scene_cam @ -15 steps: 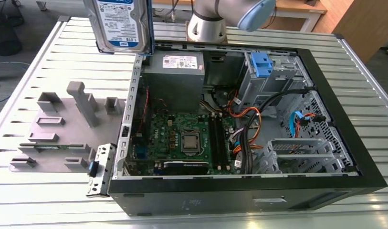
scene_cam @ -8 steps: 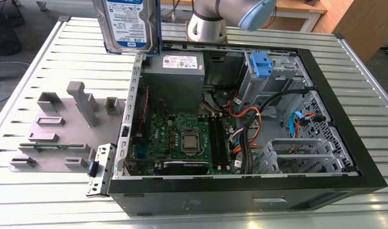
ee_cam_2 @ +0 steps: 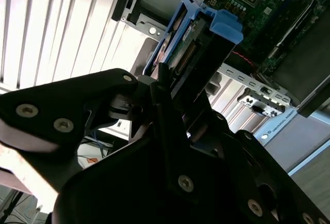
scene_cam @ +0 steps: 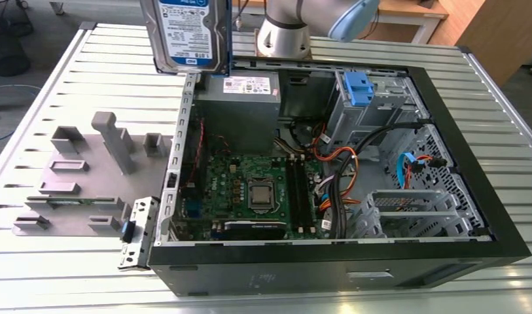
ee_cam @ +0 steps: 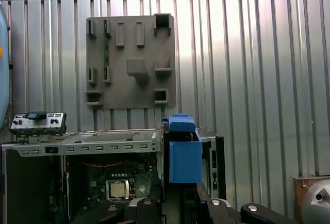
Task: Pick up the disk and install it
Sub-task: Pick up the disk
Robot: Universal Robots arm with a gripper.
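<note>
The disk [scene_cam: 192, 33], a silver drive with a blue-and-white label and blue side rails, hangs upright in the air above the back corner of the open computer case [scene_cam: 336, 265], on the exterior view's left. In the second wrist view my gripper [ee_cam_2: 172, 92] is shut on the disk [ee_cam_2: 191, 53], whose blue handle tab [ee_cam_2: 227, 28] points away from the wrist. In the first wrist view that blue handle tab [ee_cam: 184, 157] stands over the case edge, just beyond the black fingers [ee_cam: 149, 208].
Inside the case lie a grey power-supply box [scene_cam: 239, 98], the motherboard [scene_cam: 257, 190], loose cables, and a blue bracket [scene_cam: 357, 88] in the drive cage. A grey fixture plate [scene_cam: 74, 183] with raised blocks sits on the slatted metal table. The arm's base [scene_cam: 288, 33] stands behind the case.
</note>
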